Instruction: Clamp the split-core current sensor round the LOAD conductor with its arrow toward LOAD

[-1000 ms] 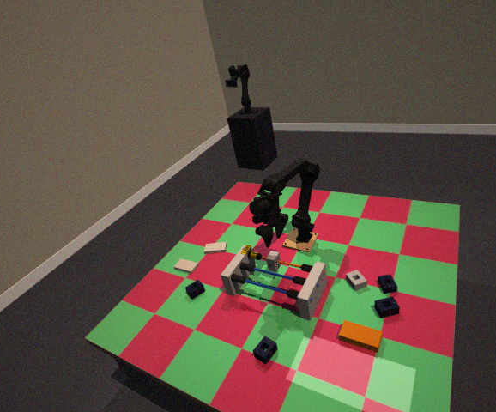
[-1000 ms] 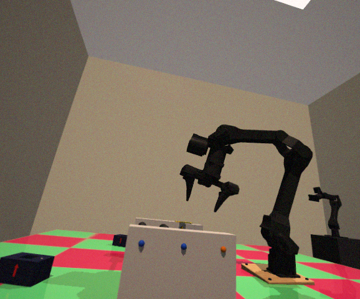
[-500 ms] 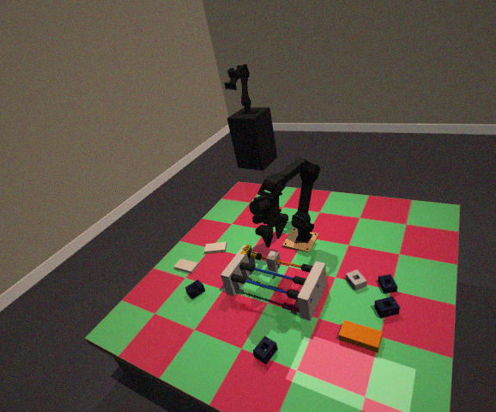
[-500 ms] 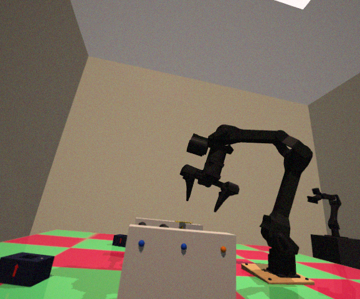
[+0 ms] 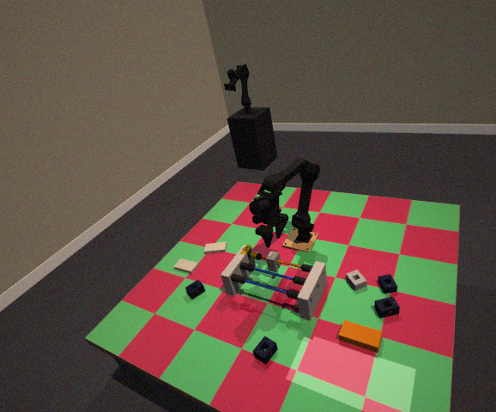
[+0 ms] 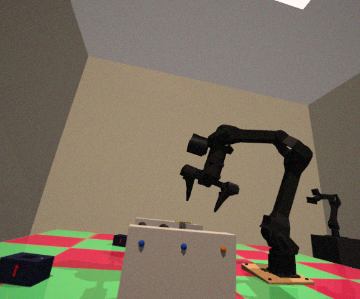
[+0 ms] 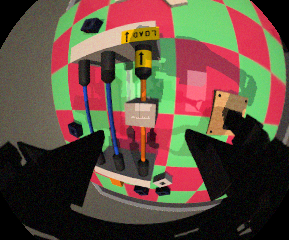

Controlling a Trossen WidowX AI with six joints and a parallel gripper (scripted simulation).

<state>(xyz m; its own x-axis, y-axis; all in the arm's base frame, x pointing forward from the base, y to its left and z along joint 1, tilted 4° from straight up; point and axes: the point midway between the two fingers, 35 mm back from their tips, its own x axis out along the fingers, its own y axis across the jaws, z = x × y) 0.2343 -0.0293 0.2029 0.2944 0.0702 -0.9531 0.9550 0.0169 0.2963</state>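
A light grey sensor (image 5: 273, 260) (image 7: 141, 114) sits round the orange conductor (image 5: 288, 263) (image 7: 143, 145), about midway along it. It looks closed; its latch and its arrow cannot be made out. The yellow LOAD marker (image 5: 246, 249) (image 7: 140, 35) with a black arrow is on top of one end wall, at the orange conductor's end. My gripper (image 5: 273, 241) (image 6: 201, 206) (image 7: 146, 134) is wide open and empty. It hangs above the rack, with a gap between the fingertips and the sensor.
The rack has two whitish end walls (image 5: 312, 290) (image 6: 178, 263) and two blue conductors (image 5: 268, 271) (image 7: 112, 117). Several dark blocks (image 5: 264, 349) (image 6: 23, 269), a pale block (image 5: 356, 280), an orange block (image 5: 359, 336) and two cream slabs (image 5: 214, 247) (image 5: 185, 265) lie around it.
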